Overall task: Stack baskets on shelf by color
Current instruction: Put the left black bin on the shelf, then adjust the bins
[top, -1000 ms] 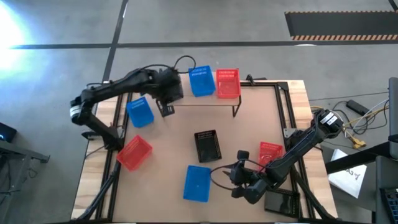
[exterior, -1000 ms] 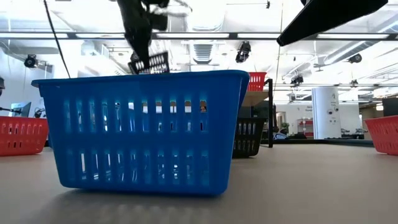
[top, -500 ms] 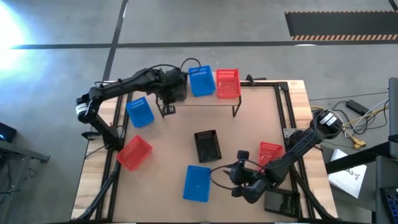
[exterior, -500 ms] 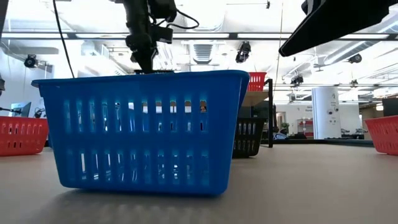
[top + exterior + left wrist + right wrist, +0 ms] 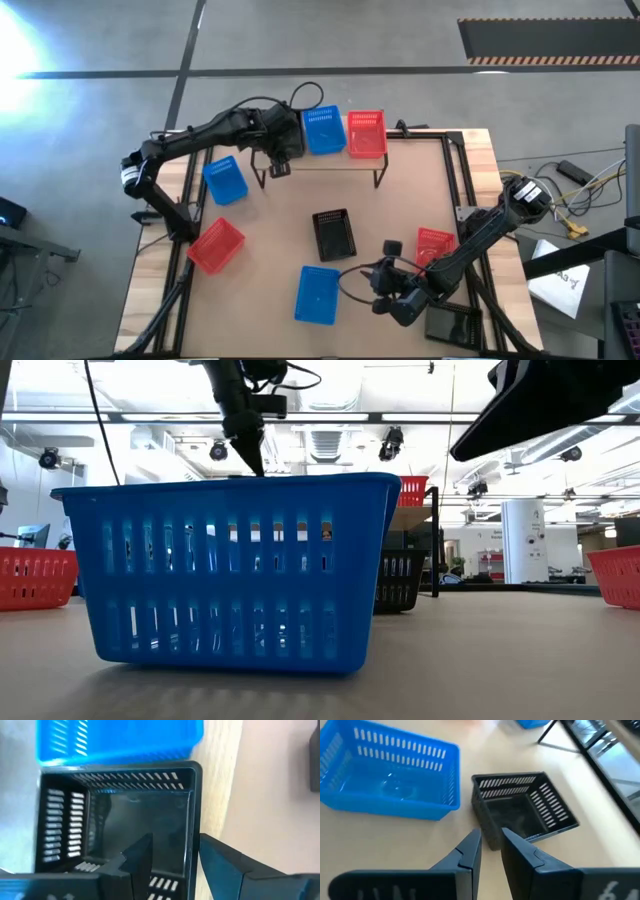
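A black basket (image 5: pixel 120 815) stands on the shelf's (image 5: pixel 335 162) left end, next to a blue basket (image 5: pixel 323 130) and a red basket (image 5: pixel 366 133). My left gripper (image 5: pixel 175 840) is open above the black basket's near corner, one finger inside and one outside a side wall. In the high view my left gripper (image 5: pixel 279 165) hides most of this basket. My right gripper (image 5: pixel 491 840) hangs slightly open over the table with nothing between its fingers. It is just short of another black basket (image 5: pixel 525 810) beside a blue basket (image 5: pixel 390 772). My left gripper comes slanting down from above over the black basket's side wall (image 5: pixel 192 827). The inner finger (image 5: pixel 142 852) stands clear of the wall. The outer finger (image 5: pixel 220 857) is right beside it, and I cannot tell whether it touches. The basket rests on the shelf.
On the table lie a blue basket (image 5: pixel 224 180) and a red basket (image 5: pixel 216 245) at the left. A black basket (image 5: pixel 334 234) and a blue basket (image 5: pixel 318 294) are in the middle, and a red basket (image 5: pixel 435 243) is at the right. The near blue basket (image 5: pixel 230 570) fills the low view.
My left gripper has moved toward the blue basket on the shelf and tipped more steeply down. The black basket, which hung tilted below its fingers, has come down onto the shelf's left end and dropped out of the low view behind the blue basket.
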